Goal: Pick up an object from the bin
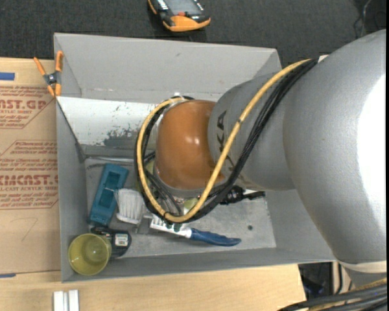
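Lying beside arm (298, 141), teal box (108, 192), toothbrush (204, 237) (blue)

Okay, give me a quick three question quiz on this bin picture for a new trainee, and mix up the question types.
1. True or false: the yellow cup sits in the bin's lower left corner as the camera sees it.
2. Multiple choice: what lies right beside the teal block? A) a white ribbed piece B) a red ball C) a green bottle
3. Fill in: the toothbrush near the bin's lower wall has a ____ handle.

Key: 1 true; 2 A; 3 blue.
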